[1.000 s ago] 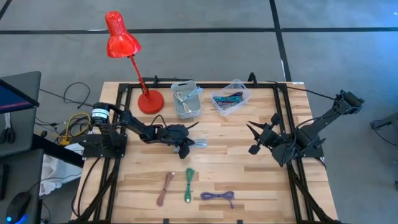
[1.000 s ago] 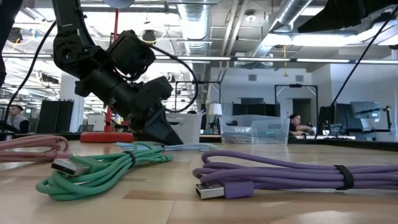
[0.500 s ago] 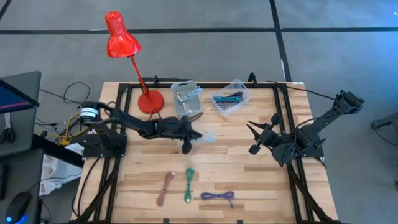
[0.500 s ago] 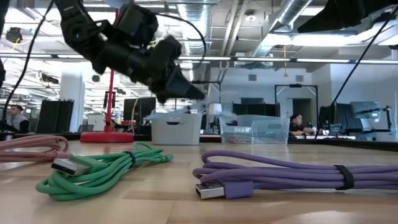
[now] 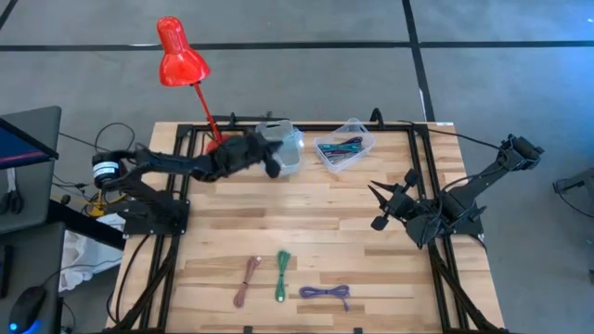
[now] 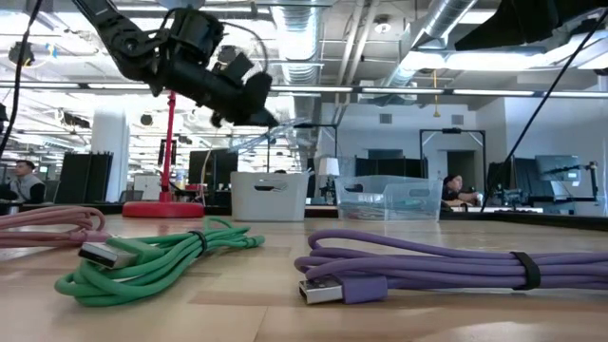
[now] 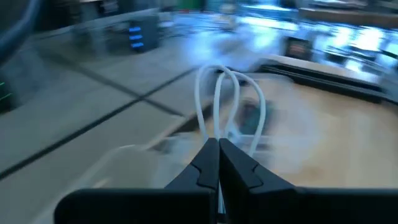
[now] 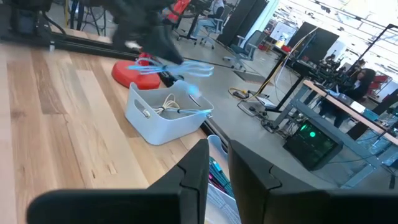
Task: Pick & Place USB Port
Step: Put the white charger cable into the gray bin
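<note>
My left gripper [image 5: 272, 160] hangs in the air over the grey bin [image 5: 290, 151], shut on a pale white-blue coiled USB cable [image 7: 217, 93]. The low view shows that gripper [image 6: 269, 118] high above the bin [image 6: 268, 197], with the cable [image 6: 300, 126] sticking out beyond it. The right wrist view shows the cable [image 8: 186, 68] above the bin [image 8: 163, 118], in which another white cable lies. My right gripper [image 5: 379, 206] waits open over the table's right part. My left gripper pinches the pale cable between its two fingers at one end of the coil [image 7: 217, 134]. The loops stick out past the fingertips, lifted clear of the table and the bin. The picture is blurred, so how many strands are in the hold does not show.
A clear bin [image 5: 344, 147] with dark cables stands right of the grey bin. A red desk lamp [image 5: 221, 148] stands to its left. Pink [image 5: 248, 279], green [image 5: 282, 275] and purple [image 5: 325, 293] coiled cables lie near the table's near edge.
My left gripper, still shut on the pale cable, has risen from the table's middle and swung toward the far edge, ending over the grey bin. The cable has been lifted clear of the table and carried along.
</note>
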